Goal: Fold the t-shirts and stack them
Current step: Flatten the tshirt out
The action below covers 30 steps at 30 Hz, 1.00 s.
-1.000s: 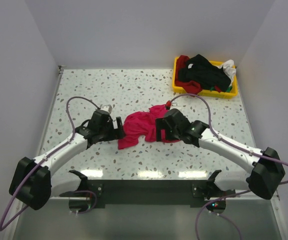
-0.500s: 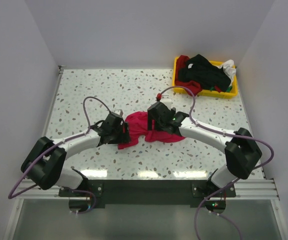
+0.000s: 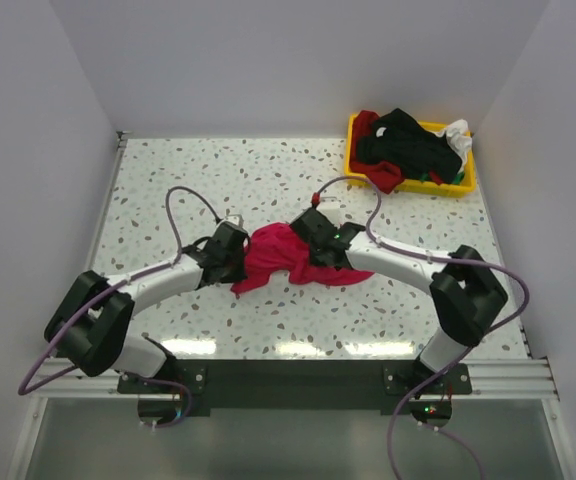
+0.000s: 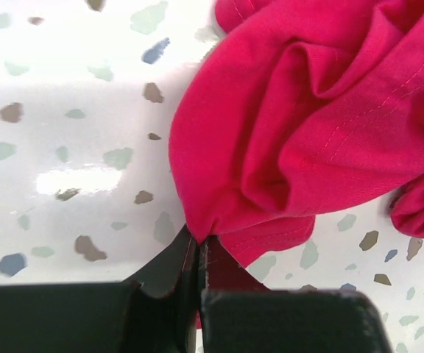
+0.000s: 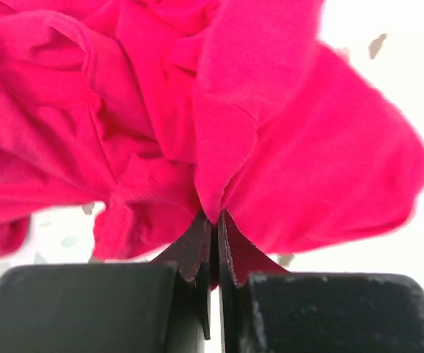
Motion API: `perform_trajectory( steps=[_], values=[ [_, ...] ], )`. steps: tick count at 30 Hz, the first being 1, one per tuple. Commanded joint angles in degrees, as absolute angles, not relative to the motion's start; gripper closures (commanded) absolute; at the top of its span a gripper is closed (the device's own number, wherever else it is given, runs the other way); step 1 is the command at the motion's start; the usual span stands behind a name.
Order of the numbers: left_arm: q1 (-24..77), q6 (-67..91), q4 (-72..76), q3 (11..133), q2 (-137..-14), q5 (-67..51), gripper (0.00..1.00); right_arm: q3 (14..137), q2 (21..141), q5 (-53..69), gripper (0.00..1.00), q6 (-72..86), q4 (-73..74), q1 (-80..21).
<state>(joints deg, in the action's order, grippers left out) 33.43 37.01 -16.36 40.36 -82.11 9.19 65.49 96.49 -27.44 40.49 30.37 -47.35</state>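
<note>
Left gripper (image 4: 197, 248) and right gripper (image 5: 213, 224) each pinch the crimson-pink t-shirt (image 3: 273, 252). The yellow bin (image 3: 443, 188) holds heaped black, red, white shirts (image 3: 408, 145).

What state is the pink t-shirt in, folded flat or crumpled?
Crumpled. The pink t-shirt lies bunched on the table, with deep irregular creases in both wrist views.

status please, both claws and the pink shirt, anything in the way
Left claw shut on pink t-shirt, left edge. Right claw shut on its right side. Shirt crumpled on table, unfolded. Other shirts piled in yellow bin, far right, clear of arms.
</note>
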Motion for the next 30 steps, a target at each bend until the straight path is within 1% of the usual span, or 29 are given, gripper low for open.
perform_trajectory(
  steps=[1, 6, 7, 10, 13, 17, 20, 24, 28, 30],
  values=[
    [33.6, 38.8, -20.1, 43.0, -76.4, 16.2, 1.00, 64.9, 85.9, -32.6, 1.00, 40.5, 33.0, -47.5],
    [33.6, 38.9, -24.3, 48.5, -69.1, 21.8, 1.00, 64.6, 72.8, -36.6, 1.00, 36.0, 37.0, -47.4],
    [33.6, 38.7, -25.0, 51.1, -66.3, 23.6, 1.00, 64.9, 68.2, -38.6, 1.00, 35.5, 37.7, -47.4],
    [33.5, 37.4, -26.1, 56.9, -60.3, 27.1, 1.00, 67.2, 60.2, -42.4, 1.00, 32.6, 40.0, -47.4],
    [33.6, 35.0, -25.1, 62.9, -55.1, 28.8, 1.00, 71.1, 53.4, -43.5, 1.00, 29.0, 40.4, -47.3],
    [33.6, 33.1, -27.0, 71.4, -51.6, 33.2, 1.00, 77.5, 47.0, -43.9, 1.00, 25.4, 39.9, -47.4],
    [33.5, 32.1, -27.9, 75.9, -48.9, 35.5, 1.00, 80.3, 42.5, -42.2, 1.00, 23.2, 38.7, -47.3],
    [33.5, 31.9, -27.6, 79.9, -45.5, 37.0, 1.00, 83.5, 39.6, -35.1, 1.00, 21.4, 37.6, -47.4],
    [33.5, 30.4, -26.8, 82.4, -44.1, 32.5, 1.00, 87.1, 38.9, -28.4, 1.00, 22.3, 39.2, -47.4],
    [33.5, 30.3, -26.4, 82.6, -43.0, 32.1, 1.00, 87.3, 38.3, -26.7, 1.00, 23.9, 39.9, -47.3]
  ],
)
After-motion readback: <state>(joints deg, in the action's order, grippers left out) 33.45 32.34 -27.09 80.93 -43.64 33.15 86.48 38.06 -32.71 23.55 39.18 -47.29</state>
